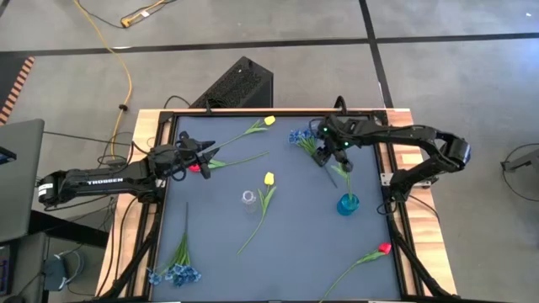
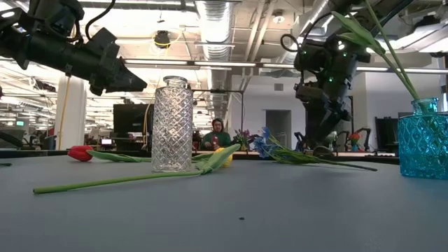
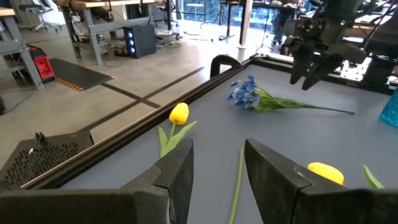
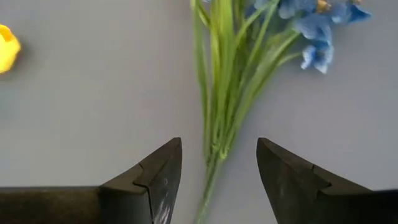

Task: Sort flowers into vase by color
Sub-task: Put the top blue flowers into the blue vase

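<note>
My right end effector hangs open above the blue blossom bunch lying on the table at its far edge, near the blue vase. The green stems pass between my two fingers, blossoms well ahead of the tips. To grasp well, I judge I should descend straight, keep the stems centred, and close low on the stalks, clear of the blossoms. My left end effector waits open over the red tulip.
</note>
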